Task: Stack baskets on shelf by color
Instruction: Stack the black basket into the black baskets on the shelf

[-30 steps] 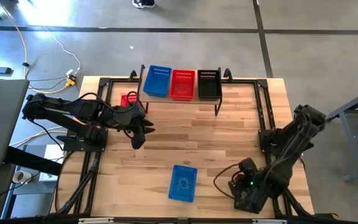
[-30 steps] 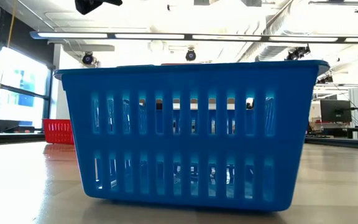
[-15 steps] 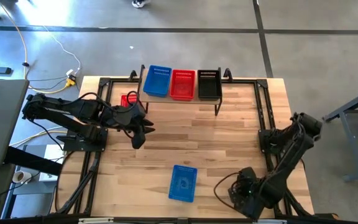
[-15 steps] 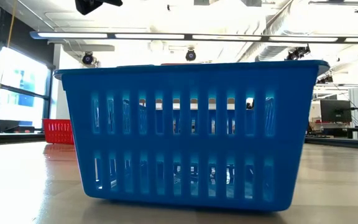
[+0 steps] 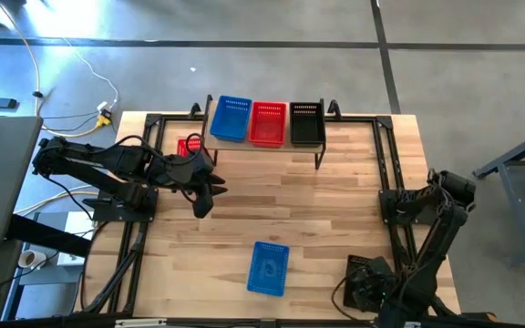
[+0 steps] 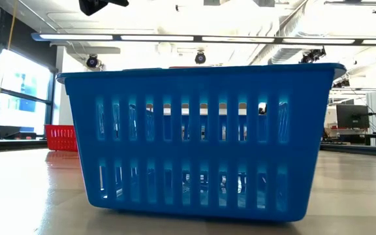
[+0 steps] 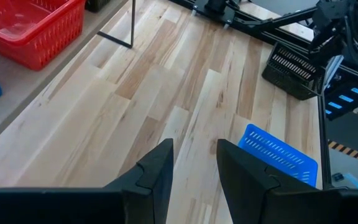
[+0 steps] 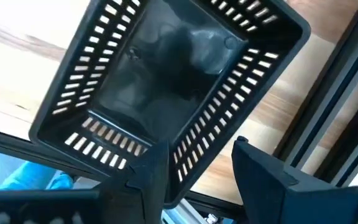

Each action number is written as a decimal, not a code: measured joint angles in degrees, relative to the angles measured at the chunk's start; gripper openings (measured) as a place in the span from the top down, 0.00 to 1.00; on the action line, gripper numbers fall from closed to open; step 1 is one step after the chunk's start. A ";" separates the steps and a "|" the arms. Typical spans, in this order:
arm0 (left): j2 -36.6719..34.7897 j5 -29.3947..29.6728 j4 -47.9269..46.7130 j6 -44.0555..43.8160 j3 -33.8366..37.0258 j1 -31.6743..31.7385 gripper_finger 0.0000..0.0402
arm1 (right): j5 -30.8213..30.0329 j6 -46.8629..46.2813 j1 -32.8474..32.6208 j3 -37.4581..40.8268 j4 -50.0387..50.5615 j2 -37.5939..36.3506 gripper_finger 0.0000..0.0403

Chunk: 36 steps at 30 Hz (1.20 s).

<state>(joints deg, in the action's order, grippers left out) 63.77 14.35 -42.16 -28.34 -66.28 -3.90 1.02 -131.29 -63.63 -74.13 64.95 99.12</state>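
The light-wood desk (image 5: 335,200) stands on grey concrete floor (image 5: 244,68); left claw (image 7: 194,168) spread empty, right claw (image 8: 197,165) spread over a black basket (image 8: 166,87).

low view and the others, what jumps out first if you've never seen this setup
A blue basket fills nearly the whole low view; from above it sits alone near the table's front edge. Next, the shelf at the back carries blue, red and black baskets in a row. The right pincer stands open over a black basket at the table's front right corner, with one finger inside its rim.
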 joint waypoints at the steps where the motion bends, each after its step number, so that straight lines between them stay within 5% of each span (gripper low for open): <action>1: 0.00 0.00 0.01 -0.01 0.00 0.00 0.71 | 0.05 0.00 -0.16 0.00 0.05 0.17 0.60; 27: 0.02 -0.02 0.01 -0.14 0.00 0.02 0.71 | 7.23 -0.69 -0.13 0.00 -3.56 10.13 0.61; 36: 0.02 -0.02 0.01 -0.17 0.00 0.02 0.71 | 6.85 0.52 1.21 0.00 -2.45 10.39 0.91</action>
<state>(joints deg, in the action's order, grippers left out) 63.79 14.33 -42.15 -28.51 -66.28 -3.88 7.87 -130.77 -62.41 -74.13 62.50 109.51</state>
